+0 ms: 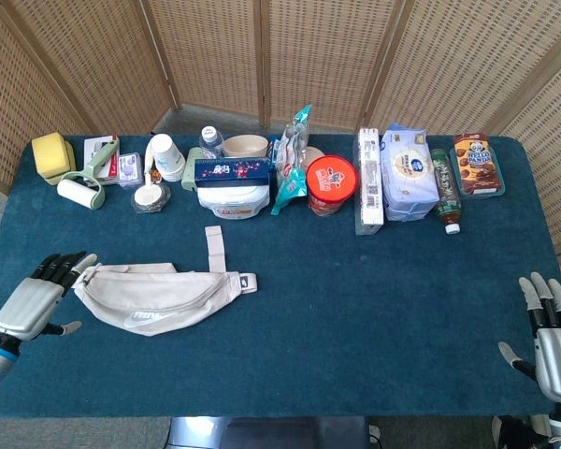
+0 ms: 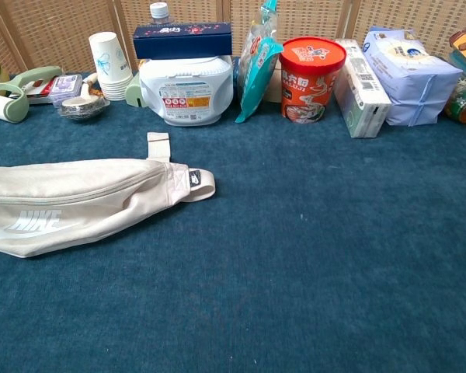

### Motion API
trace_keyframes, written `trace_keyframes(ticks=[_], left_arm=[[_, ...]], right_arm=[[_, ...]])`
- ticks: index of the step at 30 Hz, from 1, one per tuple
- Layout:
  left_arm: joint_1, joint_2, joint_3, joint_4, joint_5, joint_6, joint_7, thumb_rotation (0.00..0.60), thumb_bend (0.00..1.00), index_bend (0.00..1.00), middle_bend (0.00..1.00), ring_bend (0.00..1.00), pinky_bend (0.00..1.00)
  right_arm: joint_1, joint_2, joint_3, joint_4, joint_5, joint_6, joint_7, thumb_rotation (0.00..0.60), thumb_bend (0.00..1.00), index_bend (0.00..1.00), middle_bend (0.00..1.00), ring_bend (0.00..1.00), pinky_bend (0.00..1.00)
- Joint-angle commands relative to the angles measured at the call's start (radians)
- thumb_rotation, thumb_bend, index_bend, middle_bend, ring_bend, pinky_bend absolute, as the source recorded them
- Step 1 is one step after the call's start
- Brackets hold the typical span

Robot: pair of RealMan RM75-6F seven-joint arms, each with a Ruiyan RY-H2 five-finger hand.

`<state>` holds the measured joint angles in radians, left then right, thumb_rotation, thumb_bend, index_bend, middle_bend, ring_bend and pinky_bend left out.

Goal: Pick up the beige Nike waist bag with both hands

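- The beige Nike waist bag (image 1: pixel 159 296) lies flat on the blue table (image 1: pixel 374 309), not lifted at all; nothing of the pick-up is done yet, as I judge it.
- My left hand (image 1: pixel 37 297) sits at the bag's left end, fingers spread and holding nothing. Its fingertips (image 1: pixel 75 264) reach the strap end there, though I cannot tell whether they touch it.
- My right hand (image 1: pixel 552 329) is well apart from the bag, far to its right at the table's edge, fingers spread and empty.
- What is left, in my view: bring the right hand across to the bag's right end by the strap loop (image 2: pixel 200 182), close both hands on it, then raise it.
- Behind the bag stands a row of goods: a white tub (image 2: pixel 188 90) with a dark blue box (image 2: pixel 182 40) on top, a red cup of noodles (image 2: pixel 311 78), paper cups (image 2: pixel 109 62), a lint roller (image 2: pixel 5 103).
- None of these lies between the bag and either hand; the stretch from my right hand to the bag looks free.
- A loose strap (image 1: pixel 214 245) runs back from the bag towards the white tub and may trail when lifted.
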<state>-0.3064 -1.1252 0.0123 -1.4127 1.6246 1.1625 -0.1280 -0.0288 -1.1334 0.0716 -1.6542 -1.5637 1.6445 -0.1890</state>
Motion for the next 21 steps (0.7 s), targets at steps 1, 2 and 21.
trace_keyframes(ticks=[1,2,21], left_arm=[[-0.036,-0.033,-0.007,0.03,-0.02,-0.05,0.023,0.6,0.0,0.0,0.0,0.0,0.02],[-0.047,-0.044,-0.009,0.039,-0.029,-0.066,0.033,0.6,0.0,0.0,0.0,0.0,0.02],[-0.138,-0.16,-0.035,0.07,-0.173,-0.216,0.189,0.6,0.04,0.26,0.28,0.19,0.35]], right_arm=[[0.0,0.003,0.003,0.0,0.006,-0.003,0.007,0.6,0.0,0.0,0.0,0.0,0.0],[0.0,0.005,0.004,0.0,0.009,-0.003,0.01,0.6,0.0,0.0,0.0,0.0,0.0],[0.0,0.017,0.003,-0.006,0.008,-0.008,0.049,0.6,0.0,0.0,0.0,0.0,0.0]])
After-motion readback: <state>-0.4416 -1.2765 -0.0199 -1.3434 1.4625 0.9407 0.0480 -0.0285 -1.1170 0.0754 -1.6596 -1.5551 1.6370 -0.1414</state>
